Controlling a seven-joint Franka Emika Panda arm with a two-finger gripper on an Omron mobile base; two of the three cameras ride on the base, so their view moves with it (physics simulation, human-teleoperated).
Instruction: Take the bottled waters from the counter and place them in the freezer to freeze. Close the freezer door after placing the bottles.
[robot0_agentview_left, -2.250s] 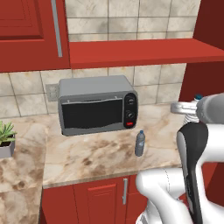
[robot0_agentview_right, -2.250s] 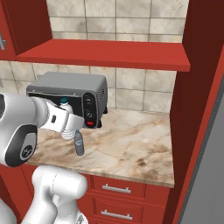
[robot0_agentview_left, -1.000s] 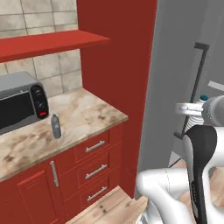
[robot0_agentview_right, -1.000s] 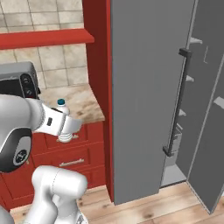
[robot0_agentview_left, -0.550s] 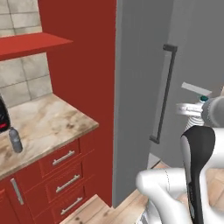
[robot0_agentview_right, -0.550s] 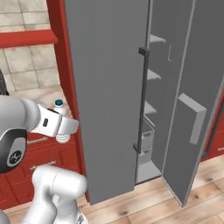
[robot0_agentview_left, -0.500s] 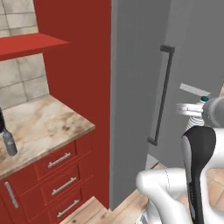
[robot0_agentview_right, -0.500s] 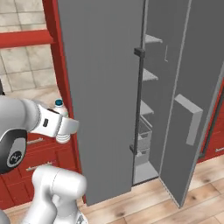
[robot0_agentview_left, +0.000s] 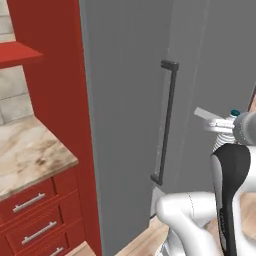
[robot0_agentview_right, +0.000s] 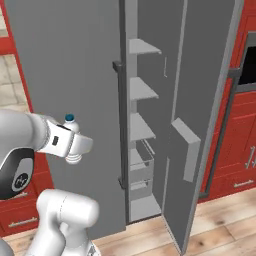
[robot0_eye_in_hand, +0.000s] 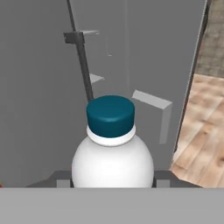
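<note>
Freezer door (robot0_agentview_right: 70, 75) before gripped bottle (robot0_eye_in_hand: 112, 148)

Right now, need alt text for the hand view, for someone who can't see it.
A water bottle with a dark teal cap fills the foreground, gripped by the tool and seen from above the cap. Behind it stands the grey freezer with a dark bar handle, wood floor to the right.
</note>
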